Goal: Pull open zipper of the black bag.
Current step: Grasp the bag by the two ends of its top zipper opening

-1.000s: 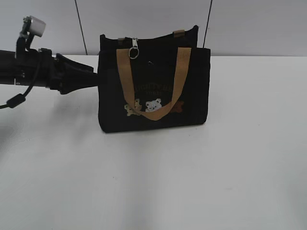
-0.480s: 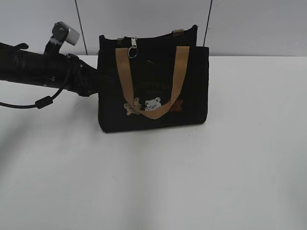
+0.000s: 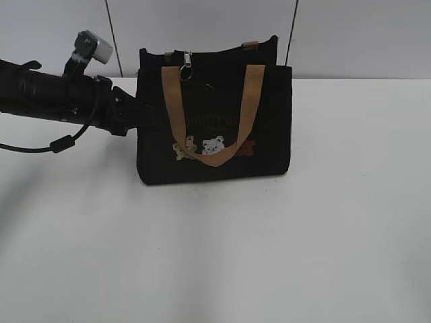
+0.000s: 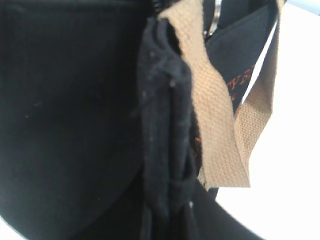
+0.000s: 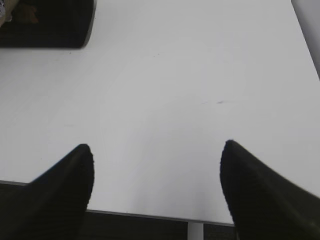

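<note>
In the exterior view I see the black bag (image 3: 214, 128) standing upright on the white table (image 3: 269, 256), a little toward twelve o'clock of the picture's centre, its tan handle (image 3: 213, 111) hanging in a loop down the front over small bear figures. The zipper (image 3: 186, 67) dangles at the bag's top edge, at about eleven o'clock on the bag, a silver pull with a ring end. My left arm (image 3: 60, 101) comes in from nine o'clock and its tip meets the bag's left side; the fingers themselves are hidden there. In the left wrist view I get black fabric bunched in a vertical fold (image 4: 165, 125) right in front of the camera, with tan strap (image 4: 215, 115) beside it at three o'clock; I cannot tell how the jaws stand. In the right wrist view my right gripper (image 5: 155, 185) hovers over bare table, jaws wide and holding nothing, with a corner of the bag at eleven o'clock.
</note>
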You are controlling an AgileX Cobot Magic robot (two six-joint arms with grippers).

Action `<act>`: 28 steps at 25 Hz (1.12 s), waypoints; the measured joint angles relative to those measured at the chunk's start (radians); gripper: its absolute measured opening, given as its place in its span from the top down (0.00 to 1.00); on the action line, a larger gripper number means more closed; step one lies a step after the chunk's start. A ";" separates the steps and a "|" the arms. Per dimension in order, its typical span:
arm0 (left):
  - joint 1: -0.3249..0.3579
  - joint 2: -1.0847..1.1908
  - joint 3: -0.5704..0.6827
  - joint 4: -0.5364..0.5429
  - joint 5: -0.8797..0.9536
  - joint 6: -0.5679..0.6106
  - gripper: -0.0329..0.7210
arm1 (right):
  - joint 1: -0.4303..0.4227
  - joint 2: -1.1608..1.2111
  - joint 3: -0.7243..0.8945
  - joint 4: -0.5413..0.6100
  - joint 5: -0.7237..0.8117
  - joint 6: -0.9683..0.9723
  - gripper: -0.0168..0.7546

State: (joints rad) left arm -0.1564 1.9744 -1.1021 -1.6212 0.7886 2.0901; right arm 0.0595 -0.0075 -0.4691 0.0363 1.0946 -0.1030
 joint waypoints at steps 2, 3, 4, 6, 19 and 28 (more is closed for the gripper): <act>0.000 0.000 0.000 0.000 0.000 0.000 0.89 | 0.000 0.000 0.000 -0.004 0.000 0.000 0.21; 0.000 0.000 0.000 0.000 0.002 0.000 0.89 | 0.000 0.000 0.000 -0.004 0.000 0.000 0.21; 0.000 0.000 0.000 0.000 0.002 0.000 0.89 | 0.000 0.000 0.000 -0.003 0.000 0.000 0.21; 0.000 0.000 0.000 0.000 0.004 0.000 0.89 | 0.000 0.000 0.000 0.018 -0.001 -0.008 0.21; 0.000 0.000 0.000 0.004 0.022 0.000 0.89 | 0.000 0.543 -0.101 0.350 -0.263 -0.472 0.21; 0.000 0.000 0.000 0.009 0.034 0.000 0.89 | 0.000 1.017 -0.193 0.841 -0.421 -1.018 0.21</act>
State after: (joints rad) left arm -0.1564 1.9744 -1.1021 -1.6126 0.8227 2.0901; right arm 0.0595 1.0095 -0.6621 0.8777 0.6732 -1.1213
